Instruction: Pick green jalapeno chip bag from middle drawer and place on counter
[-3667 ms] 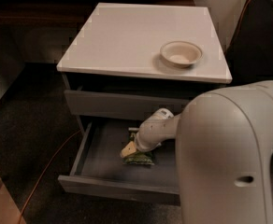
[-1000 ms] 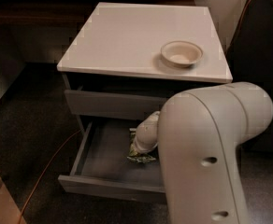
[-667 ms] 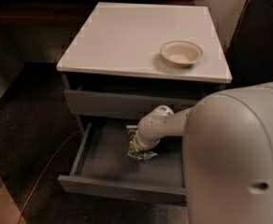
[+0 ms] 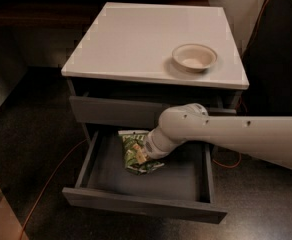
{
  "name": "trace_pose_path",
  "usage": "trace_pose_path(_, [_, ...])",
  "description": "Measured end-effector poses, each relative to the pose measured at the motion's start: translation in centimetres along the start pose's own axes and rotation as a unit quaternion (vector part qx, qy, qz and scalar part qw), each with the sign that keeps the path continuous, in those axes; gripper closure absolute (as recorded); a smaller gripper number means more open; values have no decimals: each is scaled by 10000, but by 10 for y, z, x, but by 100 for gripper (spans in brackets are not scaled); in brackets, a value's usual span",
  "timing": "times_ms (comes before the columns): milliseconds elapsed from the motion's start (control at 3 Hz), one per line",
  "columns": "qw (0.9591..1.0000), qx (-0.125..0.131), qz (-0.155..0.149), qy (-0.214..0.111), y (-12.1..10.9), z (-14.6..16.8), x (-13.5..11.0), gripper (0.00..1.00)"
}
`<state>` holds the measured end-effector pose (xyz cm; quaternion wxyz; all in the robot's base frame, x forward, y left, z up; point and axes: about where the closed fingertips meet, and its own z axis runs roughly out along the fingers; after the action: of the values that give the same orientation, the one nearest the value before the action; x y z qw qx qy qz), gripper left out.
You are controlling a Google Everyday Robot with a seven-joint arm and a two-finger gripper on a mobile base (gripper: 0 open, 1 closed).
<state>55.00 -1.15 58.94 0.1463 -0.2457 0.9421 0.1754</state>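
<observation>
The green jalapeno chip bag (image 4: 132, 149) hangs crumpled above the dark floor of the open middle drawer (image 4: 136, 204), toward its back and left of centre. My gripper (image 4: 142, 156) is closed on the bag's right side. The white arm reaches in from the right and covers part of the bag. The white counter (image 4: 136, 39) is the top of the grey cabinet, above the closed upper drawer front (image 4: 111, 111).
A cream bowl (image 4: 194, 57) stands on the counter near its right front corner. An orange cable (image 4: 51, 176) runs over the dark floor left of the drawer. A dark cabinet (image 4: 281, 59) stands to the right.
The arm's bulk has swung up and back, out of the foreground, so the drawer and bag show more. The gripper has closed on the bag and lifted it.
</observation>
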Motion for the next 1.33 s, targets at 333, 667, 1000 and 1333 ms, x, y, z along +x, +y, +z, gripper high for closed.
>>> trace_pose_path(333, [9972, -550, -508, -28, 45, -40, 7, 100])
trace_pose_path(667, [9879, -808, -1313, -142, 79, -87, 4, 100])
trace_pose_path(1000, [9717, -821, -2189, -331, 100, -139, -17, 100])
trace_pose_path(1333, [9615, -711, -2603, -515, 108, -172, -38, 100])
